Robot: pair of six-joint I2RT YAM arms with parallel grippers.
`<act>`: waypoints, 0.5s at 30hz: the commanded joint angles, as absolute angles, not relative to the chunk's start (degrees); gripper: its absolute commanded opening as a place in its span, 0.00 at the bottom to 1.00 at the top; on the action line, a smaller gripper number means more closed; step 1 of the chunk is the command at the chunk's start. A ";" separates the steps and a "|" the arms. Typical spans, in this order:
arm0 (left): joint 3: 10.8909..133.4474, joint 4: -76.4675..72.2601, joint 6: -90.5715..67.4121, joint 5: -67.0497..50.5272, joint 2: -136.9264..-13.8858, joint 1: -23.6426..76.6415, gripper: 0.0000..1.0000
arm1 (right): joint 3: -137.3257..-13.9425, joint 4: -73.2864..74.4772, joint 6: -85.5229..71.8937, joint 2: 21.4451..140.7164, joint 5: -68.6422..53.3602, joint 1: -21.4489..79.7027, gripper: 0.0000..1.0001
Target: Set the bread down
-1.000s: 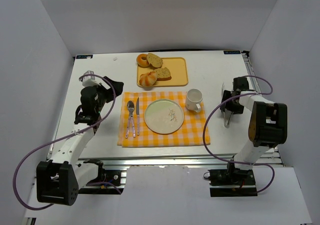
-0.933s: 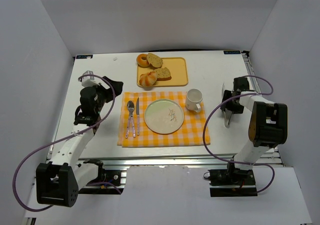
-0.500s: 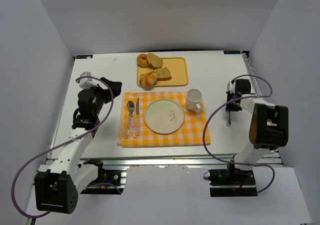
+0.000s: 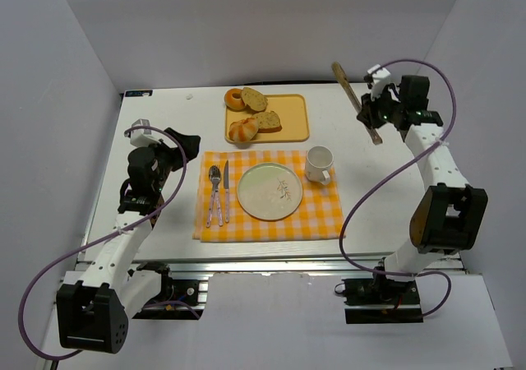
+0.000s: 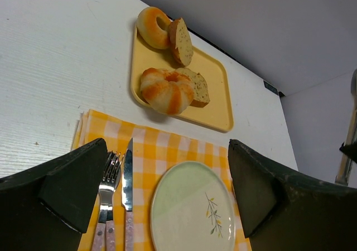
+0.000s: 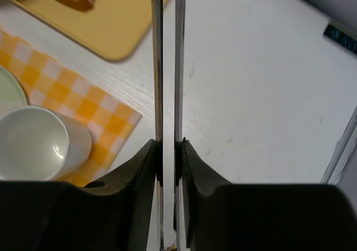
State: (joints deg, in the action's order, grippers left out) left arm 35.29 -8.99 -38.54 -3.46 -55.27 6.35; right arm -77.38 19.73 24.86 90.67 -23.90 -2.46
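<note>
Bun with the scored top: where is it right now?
Top view: the bun sits at the near-left corner of the yellow tray, beside a seeded slice, just beyond the checked placemat.

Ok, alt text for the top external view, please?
The right gripper holds a pair of tongs raised above the far right of the table, while the left gripper hangs open at the left. In the middle, a small round bun sits on a yellow tray behind a checked placemat set with plate, cup and cutlery.
</note>
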 commanded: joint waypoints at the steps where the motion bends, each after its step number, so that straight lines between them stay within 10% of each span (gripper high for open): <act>1: 37.44 -8.35 -37.97 -4.04 -54.32 6.50 0.98 | -84.79 25.48 32.41 94.82 -32.52 2.09 0.30; 15: 37.27 -5.45 -37.44 -1.32 -51.59 6.50 0.98 | -111.97 33.22 39.09 112.66 -28.57 14.32 0.41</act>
